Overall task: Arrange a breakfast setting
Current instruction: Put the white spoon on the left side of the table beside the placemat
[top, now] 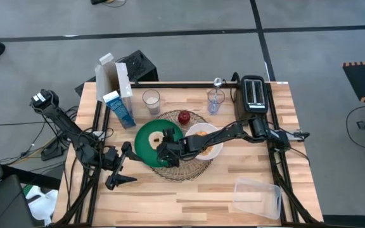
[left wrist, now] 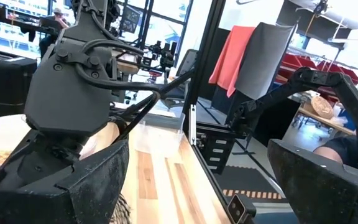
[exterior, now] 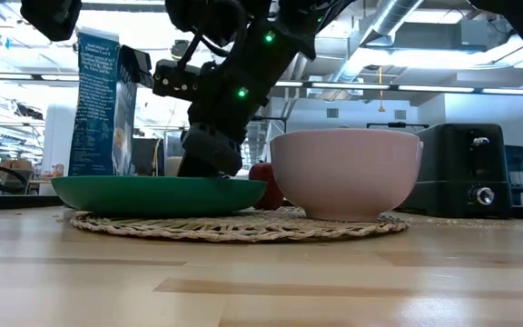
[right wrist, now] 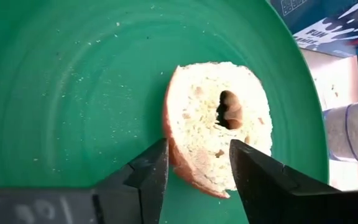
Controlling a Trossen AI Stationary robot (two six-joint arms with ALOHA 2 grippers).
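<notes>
A pale bagel half point(right wrist: 219, 124) lies cut side up on the green plate point(right wrist: 73, 93), which rests on the round woven mat point(top: 185, 170) beside the white bowl point(top: 209, 142). My right gripper point(right wrist: 197, 163) is open and points down at the plate. One finger stands beside the bagel's edge and the other over it. It also shows in the high view point(top: 168, 143) and the low view point(exterior: 209, 162). The red apple point(top: 184, 117) sits on the back part of the mat; two clear glasses point(top: 151, 100) point(top: 215, 100) and the blue-white carton point(top: 120, 109) stand behind it. My left gripper point(top: 130, 168) waits open, left of the mat. My right gripper comes at the bagel from above, over the part of its edge point(right wrist: 191, 168) nearest the fingers. I cannot tell whether either finger touches it. The bagel lies flat on the plate.
The black toaster point(top: 253, 94) stands at the far right. A clear plastic tub point(top: 256, 196) lies at the near right. An open cardboard box point(top: 109, 75) stands at the far left behind the carton. Bare wood lies along the near edge point(top: 182, 206).
</notes>
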